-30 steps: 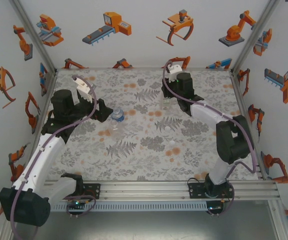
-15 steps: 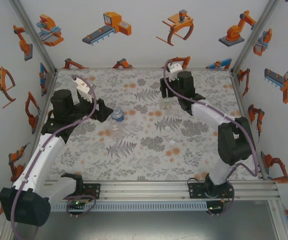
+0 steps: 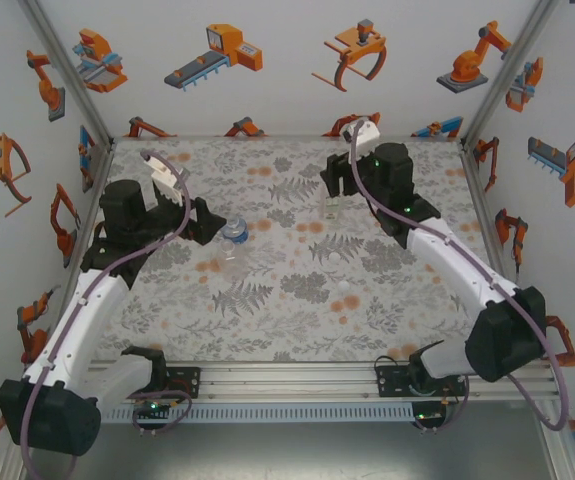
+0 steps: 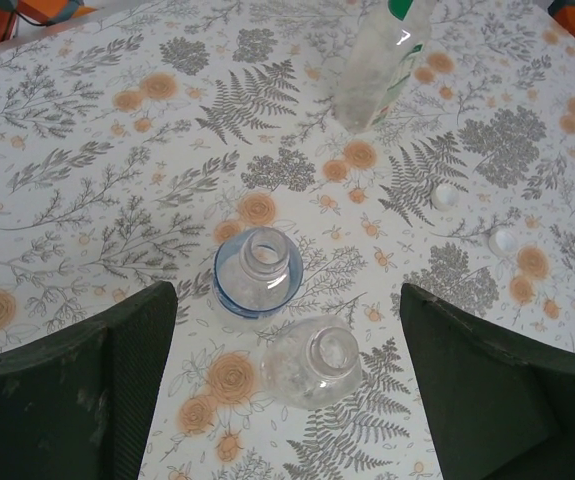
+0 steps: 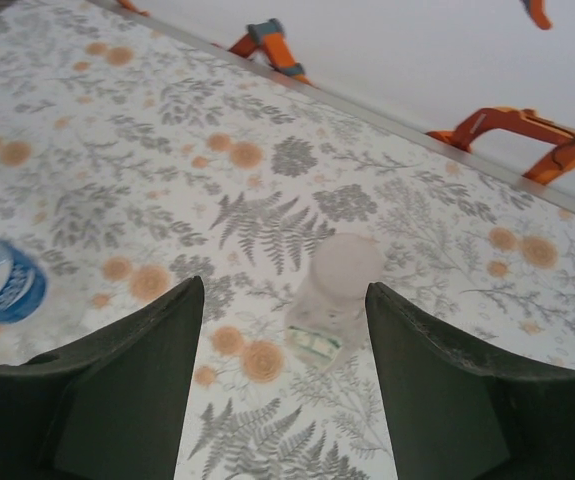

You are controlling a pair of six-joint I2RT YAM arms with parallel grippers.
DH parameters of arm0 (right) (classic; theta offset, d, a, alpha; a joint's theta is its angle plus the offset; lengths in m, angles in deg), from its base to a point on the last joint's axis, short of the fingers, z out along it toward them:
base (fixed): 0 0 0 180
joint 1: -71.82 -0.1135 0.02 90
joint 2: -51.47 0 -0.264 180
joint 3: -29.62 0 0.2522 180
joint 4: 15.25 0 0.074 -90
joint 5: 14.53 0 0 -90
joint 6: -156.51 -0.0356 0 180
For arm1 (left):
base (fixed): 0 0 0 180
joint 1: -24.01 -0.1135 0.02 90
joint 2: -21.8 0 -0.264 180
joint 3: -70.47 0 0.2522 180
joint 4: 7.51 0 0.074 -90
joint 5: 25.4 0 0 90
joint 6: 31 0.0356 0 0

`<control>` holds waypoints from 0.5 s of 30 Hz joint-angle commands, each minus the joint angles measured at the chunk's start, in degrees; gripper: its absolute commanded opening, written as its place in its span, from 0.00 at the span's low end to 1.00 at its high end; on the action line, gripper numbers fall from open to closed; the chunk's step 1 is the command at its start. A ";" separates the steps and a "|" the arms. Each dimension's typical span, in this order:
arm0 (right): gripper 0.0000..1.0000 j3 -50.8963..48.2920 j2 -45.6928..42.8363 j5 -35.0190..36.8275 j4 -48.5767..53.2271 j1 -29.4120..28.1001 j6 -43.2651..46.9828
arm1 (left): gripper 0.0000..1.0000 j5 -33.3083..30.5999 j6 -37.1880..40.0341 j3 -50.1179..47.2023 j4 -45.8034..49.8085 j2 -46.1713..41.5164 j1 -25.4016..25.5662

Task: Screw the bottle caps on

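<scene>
Two clear plastic bottles stand open-necked for capping under our wide left hand; right hand open over green-labelled bottle.

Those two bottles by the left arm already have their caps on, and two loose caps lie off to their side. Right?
Not quite. In the left wrist view the blue bottle and the plain bottle both have open necks, with no caps on. The rest holds: one loose cap and a second cap lie off to their side.
</scene>
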 commanded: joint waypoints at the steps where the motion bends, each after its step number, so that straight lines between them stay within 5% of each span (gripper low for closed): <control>1: 0.61 -2.79 -2.43 -5.10 2.32 -3.31 0.37 | 0.84 0.78 -0.87 -0.53 -1.89 -1.33 -0.43; 15: 0.61 -12.11 2.91 -26.45 -17.48 -15.66 2.12 | 0.84 -1.28 -0.34 -1.28 -2.14 -2.93 -0.44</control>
